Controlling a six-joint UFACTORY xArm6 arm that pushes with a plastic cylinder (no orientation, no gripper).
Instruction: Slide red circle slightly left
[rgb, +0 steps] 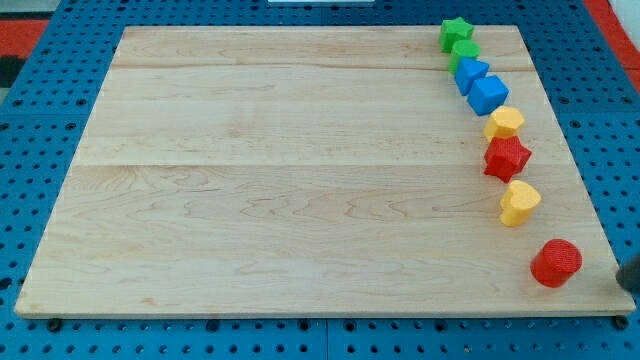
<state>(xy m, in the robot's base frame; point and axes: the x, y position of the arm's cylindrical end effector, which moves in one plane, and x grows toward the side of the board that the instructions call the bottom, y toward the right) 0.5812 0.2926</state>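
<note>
Step in hand: approach; red circle block not yet contacted.
Tool: dark rod tip (628, 283) at view's right edge, just right of the red round plastic block (556, 263); no jaws, so spread or pressed does not apply.
Red circle: near bottom-right corner of the pale wooden worktop (300, 180).
Next move: judged a short leftward push.
Farther blocks: yellow heart (519, 203), red star (506, 157), yellow hexagon (505, 123), blue pair (480, 85), green pair (458, 40).
Containers: none visible.

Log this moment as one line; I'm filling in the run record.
target: red circle, view's bottom right | my tip: at view's right edge, right of it, apart | nearest above: yellow block | push: not begun
</note>
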